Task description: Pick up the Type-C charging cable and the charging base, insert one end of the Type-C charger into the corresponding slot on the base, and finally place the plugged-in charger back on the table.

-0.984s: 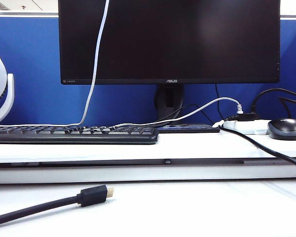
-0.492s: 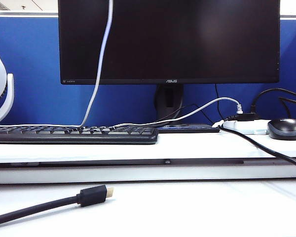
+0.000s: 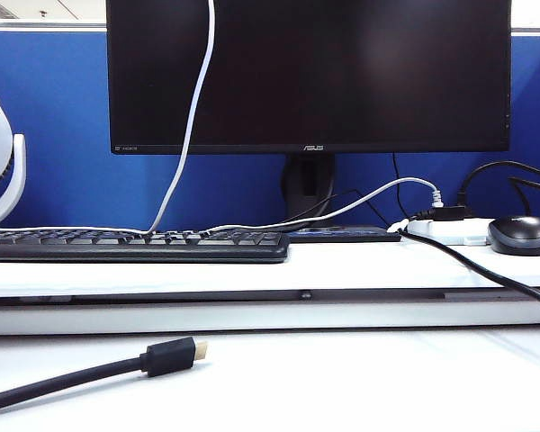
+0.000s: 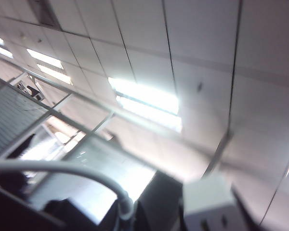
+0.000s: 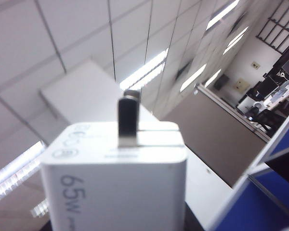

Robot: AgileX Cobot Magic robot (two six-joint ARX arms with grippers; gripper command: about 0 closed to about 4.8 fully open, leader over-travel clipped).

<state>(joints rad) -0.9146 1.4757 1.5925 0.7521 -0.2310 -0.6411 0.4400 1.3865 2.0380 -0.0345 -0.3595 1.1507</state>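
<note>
Neither gripper shows in the exterior view; both are above its top edge. The Type-C charging cable (image 3: 193, 99) hangs as a thin white cord in front of the monitor, down to the keyboard. In the left wrist view the cable (image 4: 62, 167) curves into my left gripper (image 4: 127, 219), whose dark fingers are shut on its end. Close beside it, the charging base (image 4: 207, 202) shows a face with small ports. In the right wrist view the white charging base (image 5: 115, 178), prongs up, fills the space in my right gripper (image 5: 116, 219), which holds it in the air. The table (image 3: 342, 378) lies below.
A thick black cable with a gold-tipped plug (image 3: 175, 354) lies on the front left of the table. On the raised shelf stand a black keyboard (image 3: 135, 245), the monitor (image 3: 308, 72), a white power strip (image 3: 445, 229) and a dark mouse (image 3: 522, 234). A white fan (image 3: 0, 162) is at far left.
The top of the hanging white cable has shifted to the right across the monitor. Nothing on the table has moved.
</note>
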